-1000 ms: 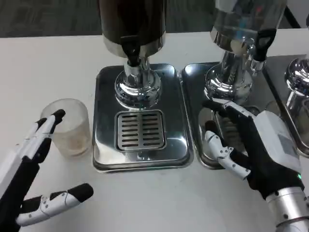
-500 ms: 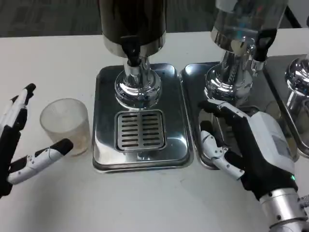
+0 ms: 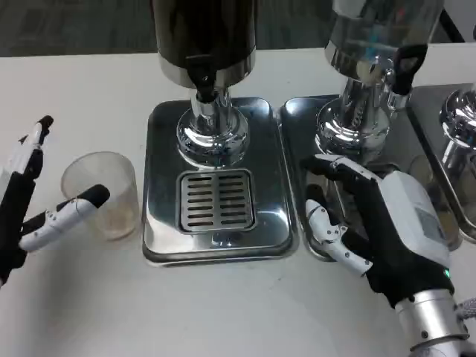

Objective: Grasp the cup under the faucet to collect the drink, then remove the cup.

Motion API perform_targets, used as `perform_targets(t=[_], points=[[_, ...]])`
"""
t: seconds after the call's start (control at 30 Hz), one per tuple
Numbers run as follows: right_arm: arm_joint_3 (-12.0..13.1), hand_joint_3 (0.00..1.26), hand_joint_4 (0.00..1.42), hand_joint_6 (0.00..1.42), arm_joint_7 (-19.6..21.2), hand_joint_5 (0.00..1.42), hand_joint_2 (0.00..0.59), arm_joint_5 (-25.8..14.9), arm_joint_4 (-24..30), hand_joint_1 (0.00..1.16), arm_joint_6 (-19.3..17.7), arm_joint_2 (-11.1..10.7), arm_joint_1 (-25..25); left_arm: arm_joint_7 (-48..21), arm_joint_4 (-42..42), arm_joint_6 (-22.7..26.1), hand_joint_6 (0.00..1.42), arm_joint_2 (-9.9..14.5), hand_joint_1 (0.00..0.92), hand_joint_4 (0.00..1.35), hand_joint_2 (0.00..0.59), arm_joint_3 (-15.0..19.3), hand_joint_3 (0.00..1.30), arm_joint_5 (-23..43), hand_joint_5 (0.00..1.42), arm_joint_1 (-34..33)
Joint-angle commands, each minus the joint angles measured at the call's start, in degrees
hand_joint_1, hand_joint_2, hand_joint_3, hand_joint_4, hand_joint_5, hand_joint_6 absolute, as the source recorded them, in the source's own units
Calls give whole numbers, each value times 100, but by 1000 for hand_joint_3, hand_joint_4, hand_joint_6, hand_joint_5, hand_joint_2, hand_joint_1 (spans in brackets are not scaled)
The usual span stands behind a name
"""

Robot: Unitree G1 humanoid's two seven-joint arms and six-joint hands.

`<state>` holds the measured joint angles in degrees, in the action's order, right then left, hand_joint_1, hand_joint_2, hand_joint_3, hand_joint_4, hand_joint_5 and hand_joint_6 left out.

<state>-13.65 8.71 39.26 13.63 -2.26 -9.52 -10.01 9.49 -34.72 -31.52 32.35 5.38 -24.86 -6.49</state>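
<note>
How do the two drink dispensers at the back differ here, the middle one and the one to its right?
The middle dispenser has a dark body; the right dispenser has a clear one. The middle dispenser's drip tray lies uncovered, its slotted grate in full view; the right hand rests open over the right dispenser's tray. Both have a black tap lever, a chrome pedestal and a steel tray.

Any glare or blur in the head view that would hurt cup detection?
Head view: sharp overall; bright specular glare on the chrome faucet base and drip tray; the translucent cup has low contrast against the white table; left hand shows no motion blur.
</note>
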Motion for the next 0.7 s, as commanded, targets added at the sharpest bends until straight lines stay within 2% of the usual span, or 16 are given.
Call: perform_targets(t=[0.03,0.53,0.7], points=[[-50,361,331,342,89,298,469,34,-29,317,-14,25,38,21,-491,-99,186,177,26,0,0,-231,0,-47,13,-340],[-196,403,356,362,187,314,469,84,-17,317,-57,52,90,-18,-1820,-152,225,440,74,0,0,-940,0,-182,37,-1144],[-215,406,360,363,195,314,469,71,0,317,-57,43,89,255,-2048,-227,240,508,85,0,0,-1204,0,-356,72,-1329]])
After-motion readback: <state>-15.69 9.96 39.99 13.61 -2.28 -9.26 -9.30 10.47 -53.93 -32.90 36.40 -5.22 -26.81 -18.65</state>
